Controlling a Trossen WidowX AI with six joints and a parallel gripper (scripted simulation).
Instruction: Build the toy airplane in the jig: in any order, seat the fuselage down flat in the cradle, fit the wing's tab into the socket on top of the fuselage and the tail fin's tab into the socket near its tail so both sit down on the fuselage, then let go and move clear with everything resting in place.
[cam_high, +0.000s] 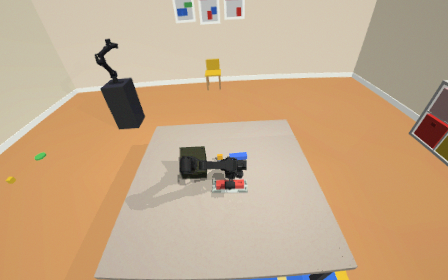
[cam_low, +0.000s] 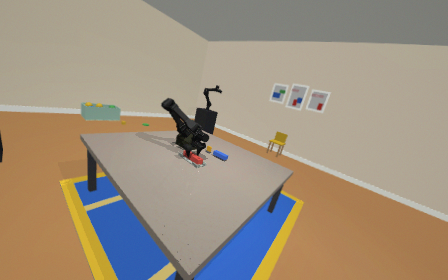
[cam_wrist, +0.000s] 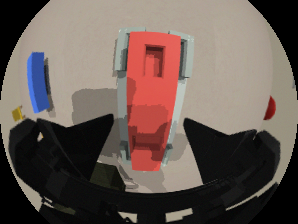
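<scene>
The red fuselage (cam_high: 221, 185) (cam_low: 196, 159) (cam_wrist: 152, 92) lies lengthwise in the pale grey-green cradle (cam_high: 245, 191) (cam_wrist: 121, 100), between its walls, and looks level. Its two sockets face up and look empty; the nearer one is in shadow. My gripper (cam_high: 230, 183) (cam_low: 194, 154) (cam_wrist: 149, 119) is open above the fuselage, one finger on each side with a gap to it. The blue wing (cam_high: 238, 156) (cam_low: 220, 155) (cam_wrist: 37, 82) lies on the table beyond the arm, apart from the cradle. The small orange-yellow tail fin (cam_high: 219, 157) (cam_low: 209, 149) (cam_wrist: 17, 114) lies near the wing.
The arm's dark base (cam_high: 193, 151) (cam_wrist: 107, 176) stands beside the cradle on the grey table (cam_high: 230, 235) (cam_low: 165, 190). A red object (cam_wrist: 270, 107) shows at the wrist view's right edge. A second arm stands on a black pedestal (cam_high: 123, 103) away from the table.
</scene>
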